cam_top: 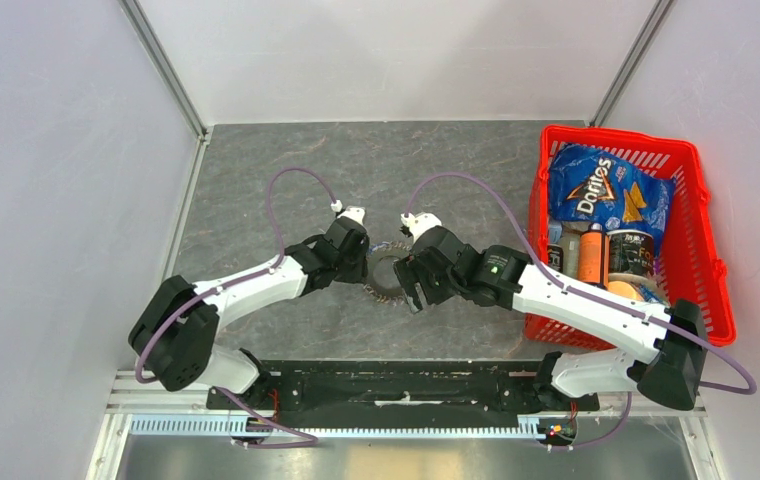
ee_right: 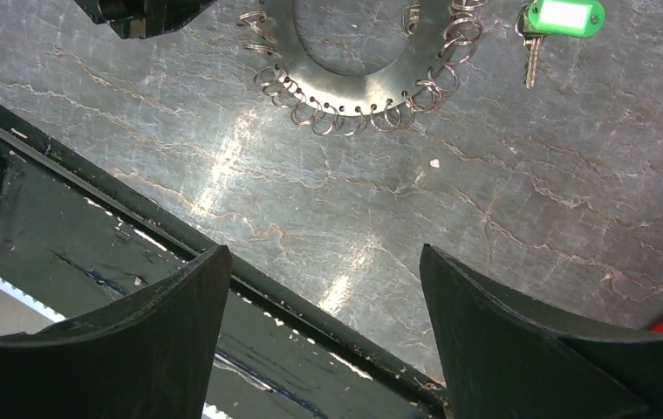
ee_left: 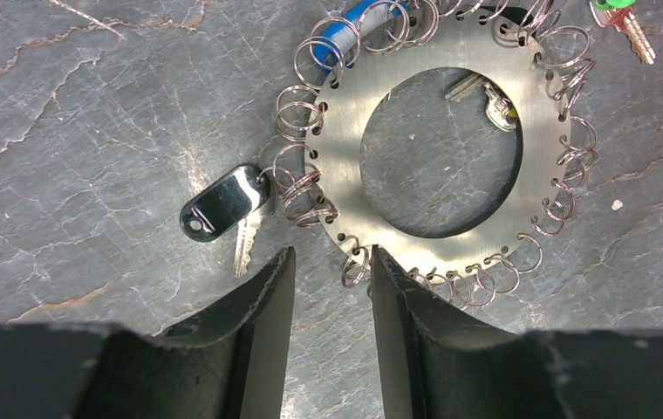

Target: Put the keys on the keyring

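The keyring (ee_left: 338, 157) is a flat steel disc with a round hole, fringed with many small wire rings. It lies on the grey table between both arms (cam_top: 388, 272). A black-headed key (ee_left: 223, 205) lies against the rings on its left edge; I cannot tell whether it is threaded on. The green-headed key (ee_left: 618, 10) lies loose beside the disc's far right edge (ee_right: 563, 16). My left gripper (ee_left: 332, 262) is open at the disc's near rim, with one small ring between its fingertips. My right gripper (ee_right: 324, 253) is wide open and holds nothing, raised above the table just beside the disc's right rim.
A blue tag (ee_left: 354, 22) hangs on the disc's far rim, and a plain metal key (ee_left: 489, 96) lies inside the hole. A red basket (cam_top: 701, 270) of groceries stands at the right. The black mounting rail (ee_right: 92, 227) runs along the near edge.
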You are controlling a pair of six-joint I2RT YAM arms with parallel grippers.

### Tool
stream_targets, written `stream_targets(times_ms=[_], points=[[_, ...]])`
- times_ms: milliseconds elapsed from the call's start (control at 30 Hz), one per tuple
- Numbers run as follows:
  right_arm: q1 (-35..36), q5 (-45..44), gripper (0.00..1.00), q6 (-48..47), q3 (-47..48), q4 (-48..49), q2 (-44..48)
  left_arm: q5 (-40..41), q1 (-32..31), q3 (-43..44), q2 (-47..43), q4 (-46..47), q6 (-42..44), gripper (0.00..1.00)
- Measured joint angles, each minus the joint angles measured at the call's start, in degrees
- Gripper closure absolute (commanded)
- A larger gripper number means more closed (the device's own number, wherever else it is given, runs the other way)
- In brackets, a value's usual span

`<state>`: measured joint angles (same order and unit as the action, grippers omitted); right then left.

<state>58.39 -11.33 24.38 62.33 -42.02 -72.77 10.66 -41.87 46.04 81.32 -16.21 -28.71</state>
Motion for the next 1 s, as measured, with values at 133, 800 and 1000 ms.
stream_targets(times_ms=[133, 800, 1000], points=[[0.0, 0.1, 0.13, 0.0, -0.1, 0.1, 0.1, 0.0, 0.0, 0.1, 0.8, 0.5, 0.1, 0.60], [0.0, 1.0, 0.13, 0.0, -1.1, 0.5, 0.3, 0.0, 0.0, 0.1, 5.9, 4.2, 1.6, 0.68], [0.0, 1.2, 0.13, 0.0, -1.2, 0.7, 0.3, 1.3, 0.0, 0.1, 6.5, 4.5, 2.0, 0.68]])
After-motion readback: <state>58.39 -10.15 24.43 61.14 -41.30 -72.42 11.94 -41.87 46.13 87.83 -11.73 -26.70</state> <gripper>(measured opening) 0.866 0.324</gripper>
